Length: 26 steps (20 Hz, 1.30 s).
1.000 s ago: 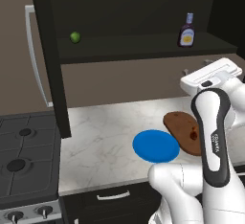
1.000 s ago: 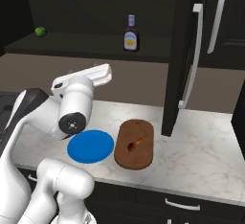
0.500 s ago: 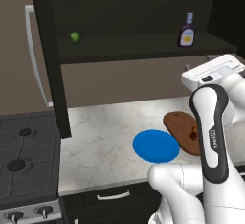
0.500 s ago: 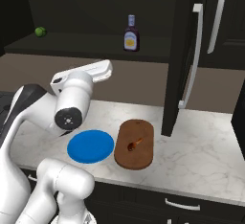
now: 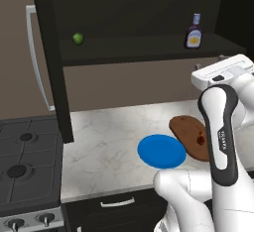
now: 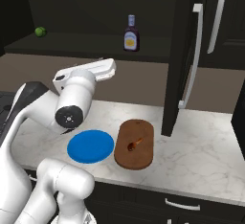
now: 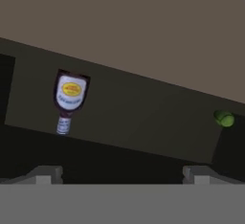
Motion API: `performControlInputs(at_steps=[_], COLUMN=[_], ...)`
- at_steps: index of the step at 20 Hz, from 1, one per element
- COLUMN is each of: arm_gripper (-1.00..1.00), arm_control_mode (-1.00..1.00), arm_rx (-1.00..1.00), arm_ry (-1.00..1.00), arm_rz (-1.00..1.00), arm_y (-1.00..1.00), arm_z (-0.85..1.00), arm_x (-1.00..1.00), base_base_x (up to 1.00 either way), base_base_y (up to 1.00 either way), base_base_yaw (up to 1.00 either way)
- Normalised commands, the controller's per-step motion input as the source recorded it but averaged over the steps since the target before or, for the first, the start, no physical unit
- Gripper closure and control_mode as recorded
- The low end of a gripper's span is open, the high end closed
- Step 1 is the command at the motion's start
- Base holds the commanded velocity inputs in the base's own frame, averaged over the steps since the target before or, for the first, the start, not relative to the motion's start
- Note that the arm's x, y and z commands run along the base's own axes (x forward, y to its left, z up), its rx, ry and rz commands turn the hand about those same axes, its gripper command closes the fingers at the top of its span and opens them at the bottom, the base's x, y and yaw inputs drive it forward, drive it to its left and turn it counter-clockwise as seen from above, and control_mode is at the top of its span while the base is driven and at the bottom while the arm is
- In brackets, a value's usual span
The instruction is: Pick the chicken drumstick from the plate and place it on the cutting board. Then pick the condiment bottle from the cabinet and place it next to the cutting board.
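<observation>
Chicken drumstick point(image 6: 134, 143) lying on the cutting board point(image 6: 135, 157), near the board's middle; cutting board resting on the marble bench point(image 6: 206, 141) near its front edge, just beside the blue plate point(image 6: 91, 146) and seemingly touching it at one rim; plate bare. Condiment bottle point(image 6: 130, 34) upright on the cabinet point(image 5: 49, 52) shelf, toward the shelf's right end in the left base view; small green fruit point(image 5: 78, 38) well apart, toward the opposite end near the dark side panel. Gripper point(image 7: 122, 174) raised above the bench, aimed at the shelf, jaws spread wide and grasping nothing; bottle well apart from the fingertips point(image 7: 45, 174) in the hand view.
</observation>
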Motion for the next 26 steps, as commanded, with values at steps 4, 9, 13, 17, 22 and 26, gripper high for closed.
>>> performControlInputs(at_steps=[4, 9, 13, 17, 22, 26], arm_gripper=[-1.0, -1.0, -1.0, -1.0, -1.0, -1.0], arm_control_mode=[-1.0, -1.0, -1.0, -1.0, -1.0, -1.0], arm_rx=[0.02, 0.02, 0.02, 0.02, 0.02, 0.02], arm_ry=[0.0, 0.0, 0.0, 0.0, 0.0, 0.0], arm_rz=[-0.02, -0.02, -0.02, -0.03, -0.03, -0.03], arm_y=[-0.08, -0.04, -0.06, -0.07, -0.06, -0.06], arm_z=[0.09, 0.09, 0.1, 0.1, 0.09, 0.07], arm_x=[0.0, 0.0, 0.0, 0.0, 0.0, 0.0], base_base_x=[0.0, 0.0, 0.0, 0.0, 0.0, 0.0], base_base_y=[0.0, 0.0, 0.0, 0.0, 0.0, 0.0], base_base_yaw=[0.0, 0.0, 0.0, 0.0, 0.0, 0.0])
